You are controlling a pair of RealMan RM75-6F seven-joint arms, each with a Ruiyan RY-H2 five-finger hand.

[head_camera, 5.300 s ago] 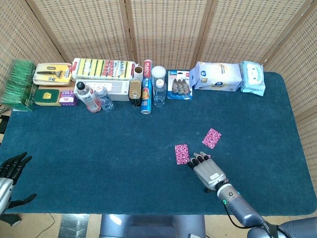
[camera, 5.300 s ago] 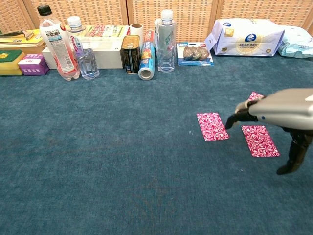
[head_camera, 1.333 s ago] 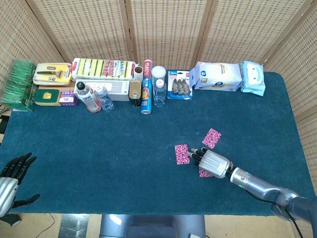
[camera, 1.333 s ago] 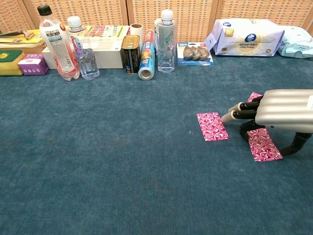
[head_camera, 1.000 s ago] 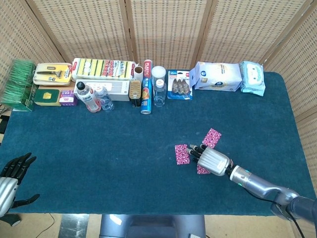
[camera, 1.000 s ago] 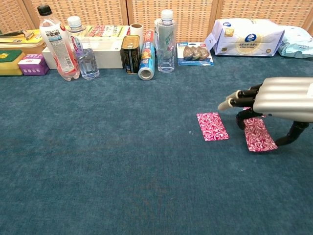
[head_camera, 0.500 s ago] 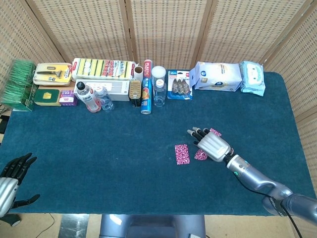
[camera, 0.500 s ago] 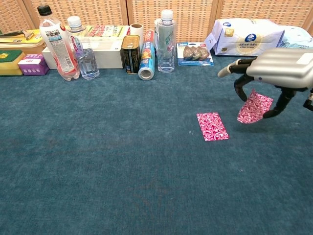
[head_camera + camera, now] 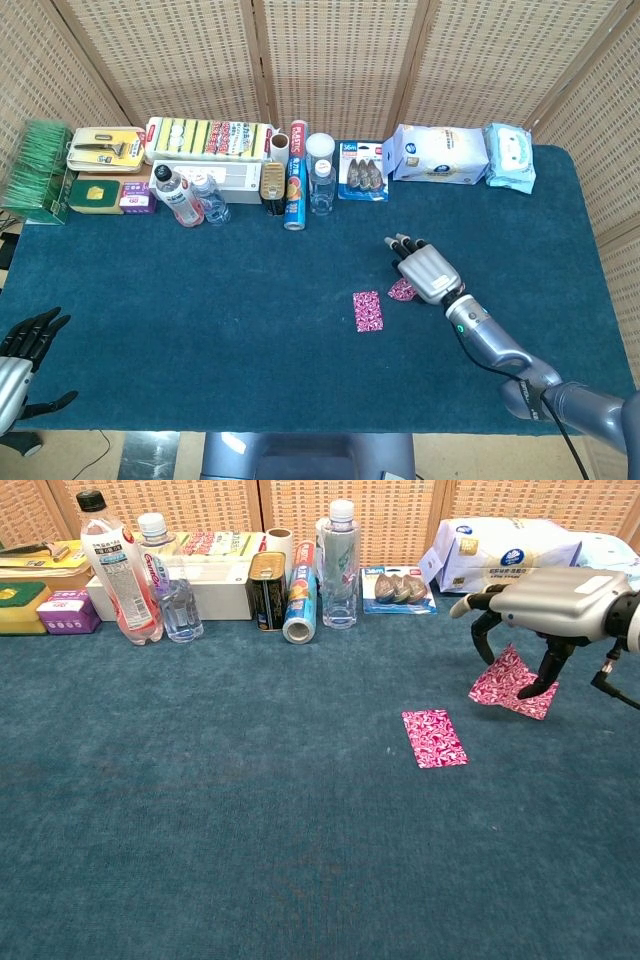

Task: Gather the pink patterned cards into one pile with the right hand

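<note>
The right hand (image 9: pixel 545 605) pinches a pink card (image 9: pixel 512 680) over the worktop (image 9: pixel 250 810); the chest view shows this card whole, while the head view mostly hides it. Another card (image 9: pixel 367 311) lies apart.

The left hand (image 9: pixel 22 345), fingers spread, shows only in the head view.

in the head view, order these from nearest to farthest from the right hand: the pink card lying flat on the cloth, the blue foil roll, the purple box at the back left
Measured from the right hand:
1. Pink card, flat on the cloth just left of the hand and nearer the front edge.
2. Blue foil roll, in the back row near the middle.
3. Purple box, far back left.
</note>
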